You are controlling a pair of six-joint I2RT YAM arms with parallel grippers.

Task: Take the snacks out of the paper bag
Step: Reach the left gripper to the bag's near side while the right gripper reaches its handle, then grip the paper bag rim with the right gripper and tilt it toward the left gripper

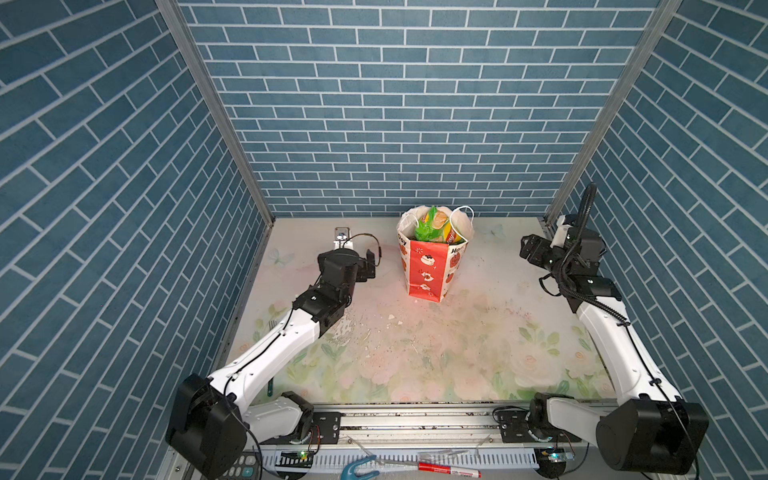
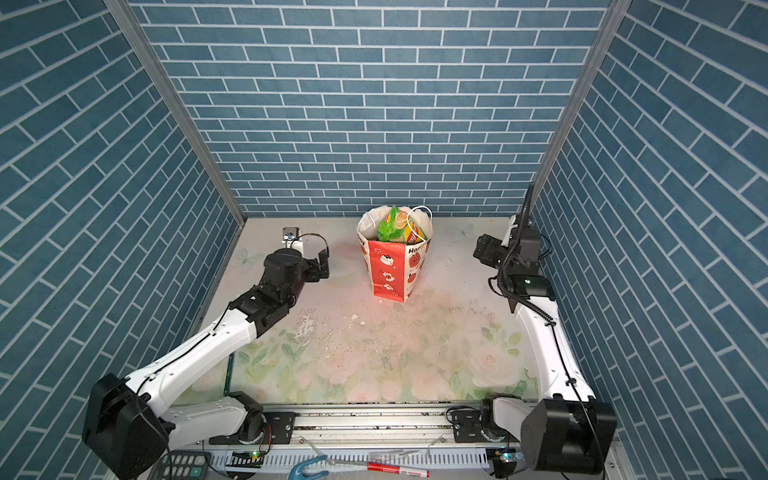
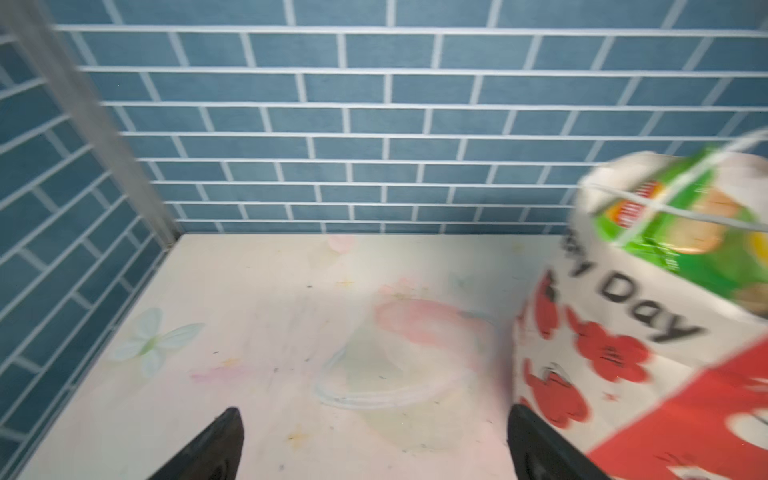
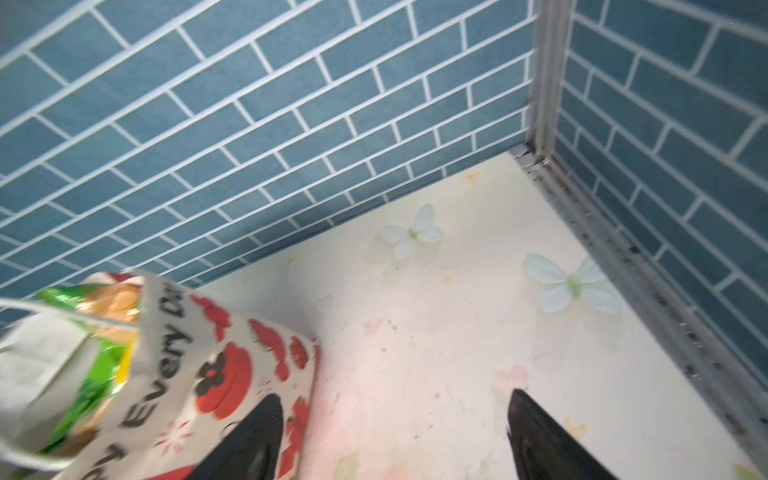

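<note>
Left pincer (image 3: 374,411) spread wide, empty, just beside the paper bag (image 1: 428,270). The right pincer (image 4: 395,397) is also parted, gripping nothing. Task not started: no packet on the counter (image 1: 457,345), and the green Lay's chip bag (image 1: 430,228) pokes from the mouth. The paper bag stands upright mid-back, long axis vertical, mouth up.

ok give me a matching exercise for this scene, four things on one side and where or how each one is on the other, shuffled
Things:
1. paper bag
2. green chip bag
3. left tool
4. red marker

Places and states:
a. open, over bare table beside the bag
b. lying just outside the front rail
c. standing upright near the back wall
d. sticking out of the bag's top

Pairs: 1-c, 2-d, 3-a, 4-b
</note>
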